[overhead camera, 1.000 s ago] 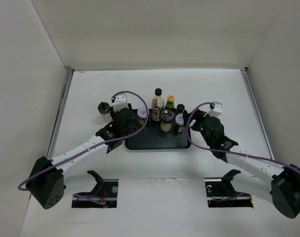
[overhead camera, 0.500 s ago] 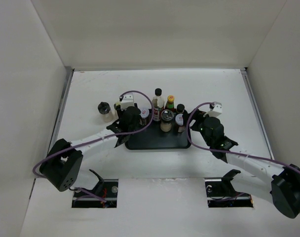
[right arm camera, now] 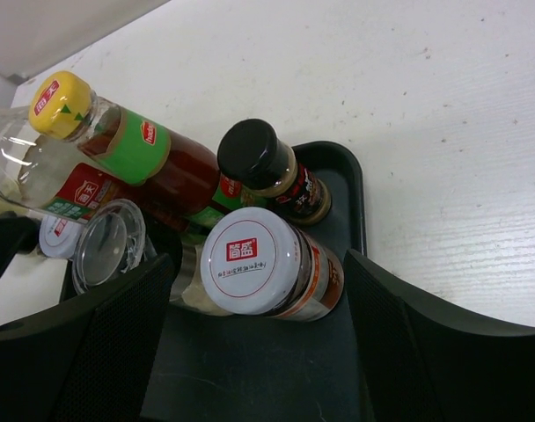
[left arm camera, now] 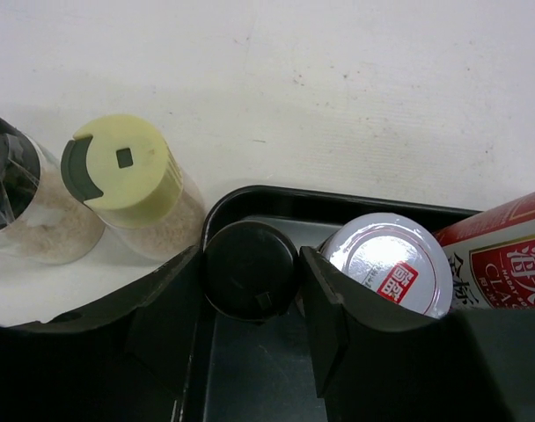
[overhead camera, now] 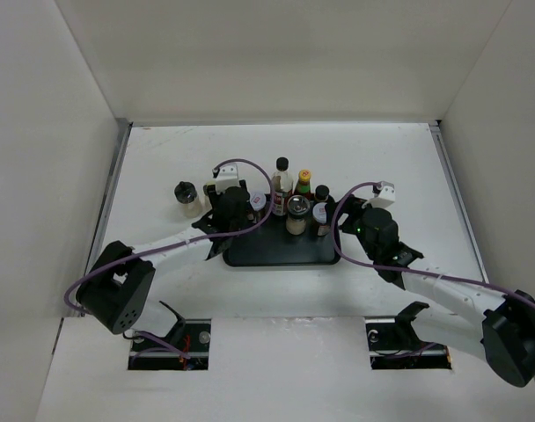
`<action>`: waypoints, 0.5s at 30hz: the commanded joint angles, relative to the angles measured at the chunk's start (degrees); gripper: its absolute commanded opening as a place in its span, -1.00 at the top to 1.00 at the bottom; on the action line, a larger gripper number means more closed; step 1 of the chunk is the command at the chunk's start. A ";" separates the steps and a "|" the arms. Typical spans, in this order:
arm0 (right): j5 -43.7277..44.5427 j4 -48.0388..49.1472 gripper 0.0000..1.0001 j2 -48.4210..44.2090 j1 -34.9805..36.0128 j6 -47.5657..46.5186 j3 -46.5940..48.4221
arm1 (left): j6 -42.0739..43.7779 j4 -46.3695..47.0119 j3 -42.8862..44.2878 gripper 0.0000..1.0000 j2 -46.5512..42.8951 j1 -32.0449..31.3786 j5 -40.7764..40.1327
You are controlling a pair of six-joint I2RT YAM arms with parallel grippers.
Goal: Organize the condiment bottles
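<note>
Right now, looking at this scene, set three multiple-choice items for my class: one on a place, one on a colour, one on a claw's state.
1. The pale yellow-lidded jar stands where, relative to the tray? A) inside it B) on its rim C) on the table outside its corner
2. The cap of the green-necked bottle is: A) yellow B) blue C) white
3. The left claw is: A) open over bare table B) opening around the black-lidded jar in the tray C) gripping the green-necked bottle
Answers: C, it stands beyond the rim; A, the right wrist view shows it; B, its fingers are parting on either side of the lid.
</note>
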 commanded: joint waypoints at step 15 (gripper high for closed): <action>0.03 4.22 -0.65 -1.41 0.78 -0.86 1.18 | 0.65 4.24 -2.50 -0.24 -8.42 1.11 -1.18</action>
